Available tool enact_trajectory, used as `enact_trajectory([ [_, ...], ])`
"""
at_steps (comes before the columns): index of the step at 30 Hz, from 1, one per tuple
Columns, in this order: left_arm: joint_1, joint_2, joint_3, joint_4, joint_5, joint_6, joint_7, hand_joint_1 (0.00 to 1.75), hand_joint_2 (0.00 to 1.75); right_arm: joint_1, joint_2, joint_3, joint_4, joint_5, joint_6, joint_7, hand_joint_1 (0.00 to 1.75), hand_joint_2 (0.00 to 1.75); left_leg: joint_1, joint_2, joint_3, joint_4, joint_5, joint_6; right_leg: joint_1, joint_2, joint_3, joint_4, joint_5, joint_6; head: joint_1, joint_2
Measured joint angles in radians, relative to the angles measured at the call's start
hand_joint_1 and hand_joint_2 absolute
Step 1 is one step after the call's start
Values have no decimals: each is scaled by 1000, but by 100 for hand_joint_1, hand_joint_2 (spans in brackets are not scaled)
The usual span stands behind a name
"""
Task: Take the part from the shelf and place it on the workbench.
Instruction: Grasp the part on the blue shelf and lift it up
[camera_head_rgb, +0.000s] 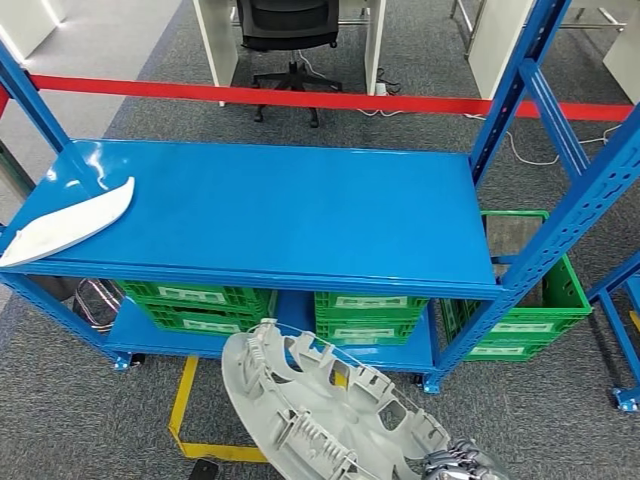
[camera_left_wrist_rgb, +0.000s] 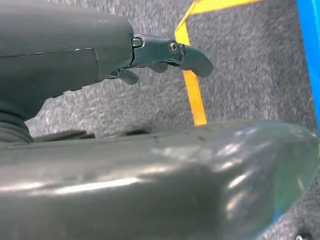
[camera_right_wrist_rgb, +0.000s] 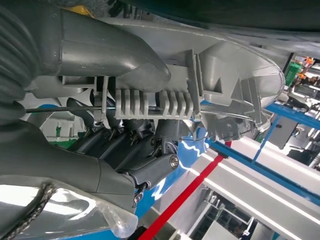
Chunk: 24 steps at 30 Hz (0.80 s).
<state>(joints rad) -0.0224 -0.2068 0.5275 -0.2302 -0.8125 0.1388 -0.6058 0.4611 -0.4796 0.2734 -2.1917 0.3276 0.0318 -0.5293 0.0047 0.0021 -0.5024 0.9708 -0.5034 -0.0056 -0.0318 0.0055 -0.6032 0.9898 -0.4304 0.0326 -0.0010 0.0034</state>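
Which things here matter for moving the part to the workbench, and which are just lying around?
Part of the job:
- grey ribbed part, held by the right hand
- blue shelf

Just lying about:
- white curved panel on the shelf's left end
- green crates underneath
- office chair
- red tape barrier

The part (camera_head_rgb: 324, 415) is a large, pale grey moulded plastic piece, long and rounded in outline, turned so its ribbed inner side faces up, with clips, tabs and cut-out openings across it. It is held off the ground by the right hand (camera_head_rgb: 460, 463), tilted above the grey carpet in front of the blue shelf (camera_head_rgb: 287, 215), its far end near the shelf's lower front edge. In the right wrist view, the fingers (camera_right_wrist_rgb: 113, 145) close against a toothed rib on its inner side.
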Motion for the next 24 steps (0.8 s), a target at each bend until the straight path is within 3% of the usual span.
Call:
enact_trajectory([
  [3, -2, 0, 7, -1, -3, -33, 21, 0, 0, -20, -3, 21, 0, 10, -7, 2, 175, 175, 0, 0, 0, 0, 0, 0, 0, 0, 0, 0, 0, 0, 0, 0],
  [14, -3, 0, 20, -4, -23, -21, 48, 0, 0, -42, -11, 36, 0, 17, -3, 0, 175, 175, -2, 0, -2, 8, -3, 5, -3, 0, 0, -1, 3, 4, -1, 0],
  [17, -3, 0, 22, -5, -27, -18, 52, 0, 0, -45, -11, 36, 0, 17, 0, 0, 175, 175, -4, 0, -7, 16, -4, 11, -4, 0, 0, -1, 6, 10, 0, 0],
  [20, -4, -1, 22, -7, -39, -6, 53, 0, 0, -47, -11, 37, 0, 17, 5, -4, 175, 175, -5, 2, -7, 10, 9, 26, -8, 0, 0, -5, 10, 23, 0, 0],
  [22, -5, -3, 22, -9, -46, 5, 54, 0, 0, -48, -11, 37, 1, 16, 8, -7, 175, 175, -1, 6, -10, -2, 26, 38, -8, -1, -20, 38, -34, 26, 2, 0],
  [24, -6, -6, 23, -10, -49, 12, 56, 0, 0, -50, -11, 37, 2, 15, 10, -7, 175, 175, -1, 9, -19, -4, 35, 46, -7, -2, -64, 164, -119, 27, 6, 0],
])
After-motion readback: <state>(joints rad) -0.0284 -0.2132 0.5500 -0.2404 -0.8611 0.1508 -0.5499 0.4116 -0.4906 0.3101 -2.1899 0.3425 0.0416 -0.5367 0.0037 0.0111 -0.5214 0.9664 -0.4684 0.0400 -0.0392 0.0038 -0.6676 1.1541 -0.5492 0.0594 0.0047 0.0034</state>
